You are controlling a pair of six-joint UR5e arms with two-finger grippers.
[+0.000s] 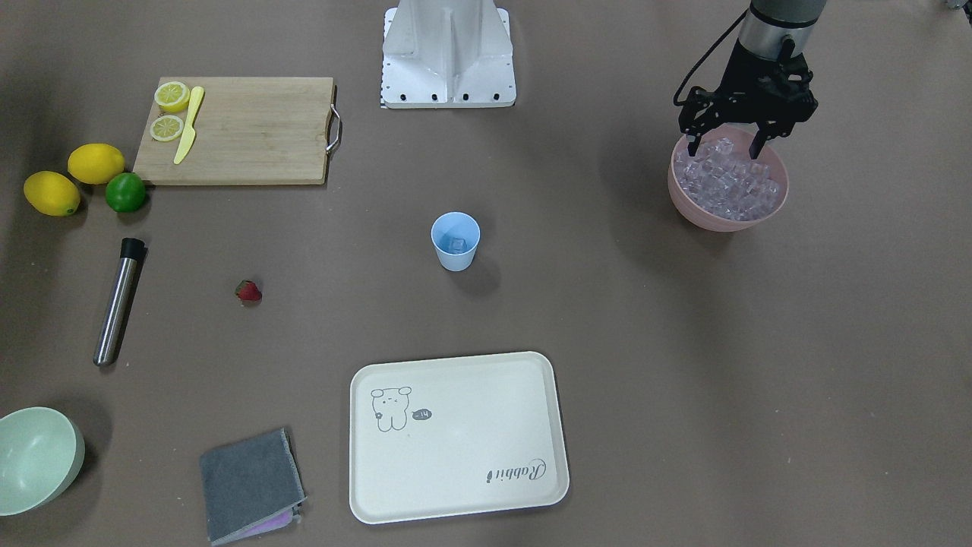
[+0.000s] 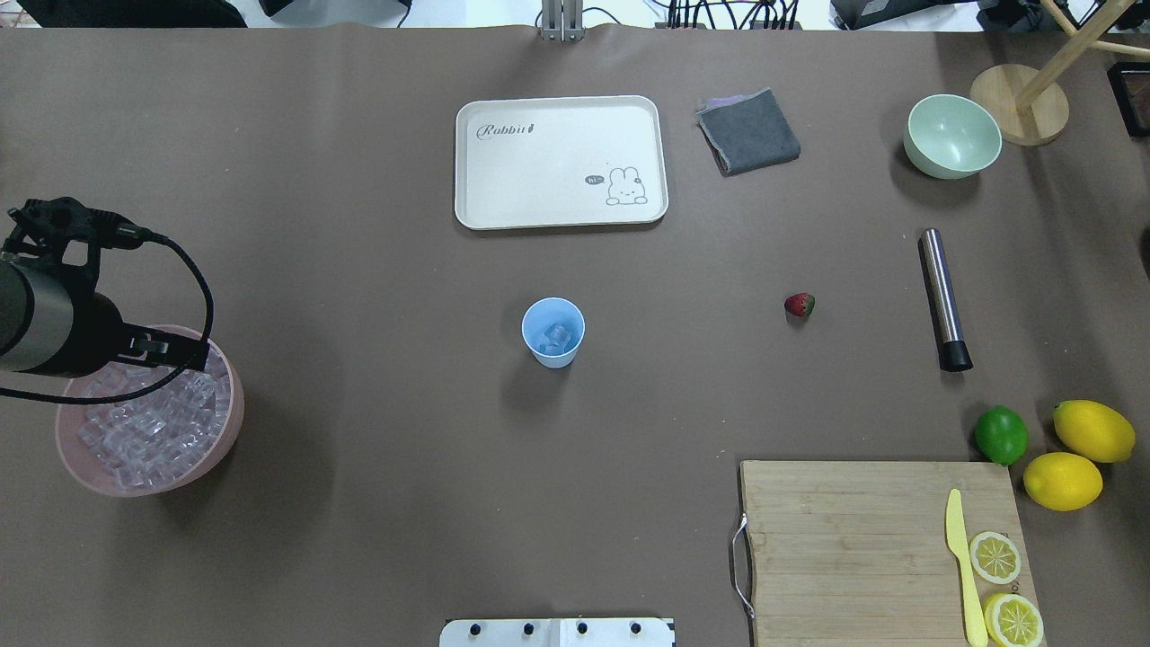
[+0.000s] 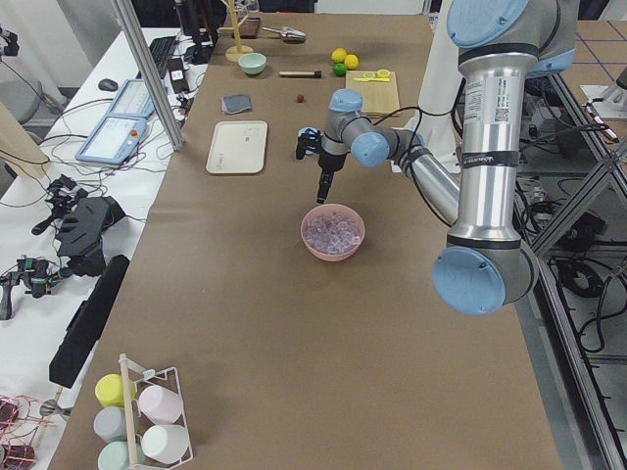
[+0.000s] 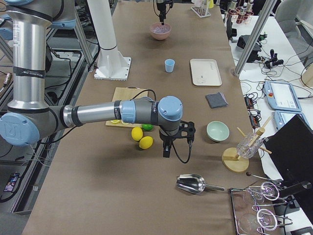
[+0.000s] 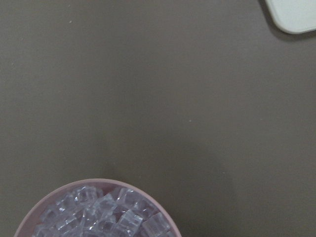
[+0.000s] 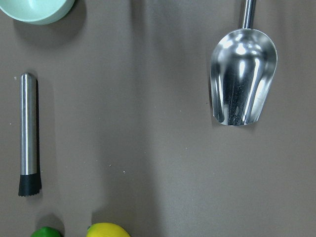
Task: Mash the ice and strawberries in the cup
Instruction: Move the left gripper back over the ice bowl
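- Ice (image 1: 729,186) fills the pink bowl (image 1: 710,219), which sits near the left edge of the table (image 1: 645,342). The cubes are clear and a little bit purple.
- The left gripper (image 1: 724,152) hangs over the pink bowl. Its two black fingers (image 1: 691,144) point down and are spread wide apart. Nothing is held between them. The tips are well above the ice and do not touch it.
- The cup (image 1: 456,254) stands upright near the middle of the table, well apart from the pink bowl. It is light blue, and a little ice lies at its bottom.
- The strawberry (image 1: 248,292) lies on the table between the cup and the muddler (image 1: 118,304), well apart from the cup. It is red with a green top.
- The muddler is a shiny metal stick with a black end. It lies flat, nearer the table's right edge.
- The right gripper (image 4: 166,149) points down near the two lemons (image 1: 96,163) and the lime (image 1: 125,192). I cannot tell if its fingers are apart or together.
- The cutting board (image 1: 250,129) lies by the robot's edge. On it are two lemon halves (image 1: 172,96) and a yellow knife (image 1: 187,129).
- The white tray (image 1: 456,456), a grey cloth (image 1: 247,482) and a pale green bowl (image 1: 34,456) lie along the far edge.
- A metal scoop (image 6: 242,79) lies near the table's right end.
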